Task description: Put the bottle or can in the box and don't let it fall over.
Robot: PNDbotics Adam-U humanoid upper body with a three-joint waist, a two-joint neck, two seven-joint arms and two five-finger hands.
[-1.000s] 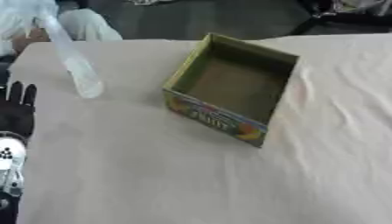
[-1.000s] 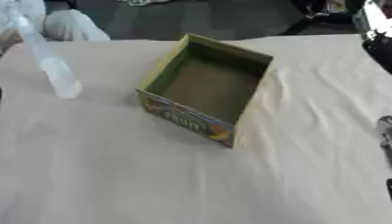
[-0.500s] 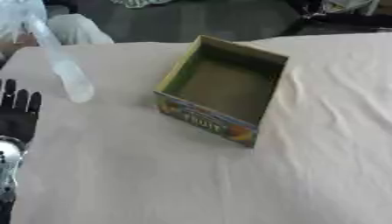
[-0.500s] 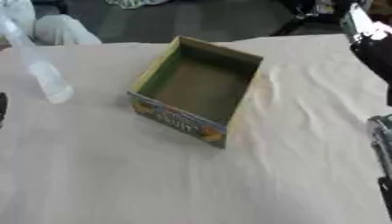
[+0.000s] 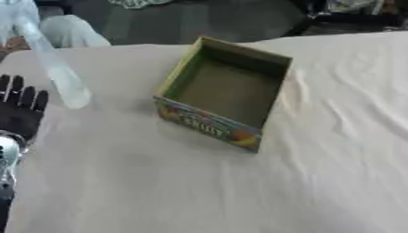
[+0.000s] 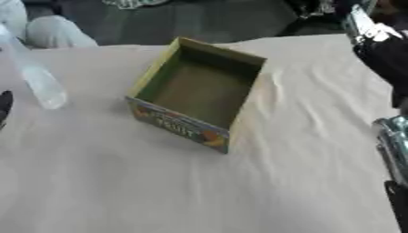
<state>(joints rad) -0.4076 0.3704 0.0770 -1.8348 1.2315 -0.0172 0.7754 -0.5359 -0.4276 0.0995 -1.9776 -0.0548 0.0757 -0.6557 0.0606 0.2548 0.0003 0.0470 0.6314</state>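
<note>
Bottle (image 5: pixel 56 68) is seen as a clear plastic one, leaning back toward the far left corner of the table (image 5: pixel 199 191), its base down on the cream cloth and its neck up near the far edge, where it's too blurry to tell what's at the top. It's well apart from the box (image 5: pixel 223 93), out to the box's left, so it hasn't been put in yet. Box is an open cardboard tray, sat at a slant in the middle of the table, with a yellow-green rim, a dull olive inside and colourful fruit printing on the near wall. Nothing can be made out inside it. Left hand (image 5: pixel 20 109) is seen at the left edge, black, fingers straight and pointing up, relaxed and holding nothing, just beside the bottle's base but not touching it. On the right side, only bits of the right arm (image 6: pixel 386 59) are shown, black up near the top corner and silver further down the edge; the right hand itself is only partly caught in one view, so its state can't be told.
</note>
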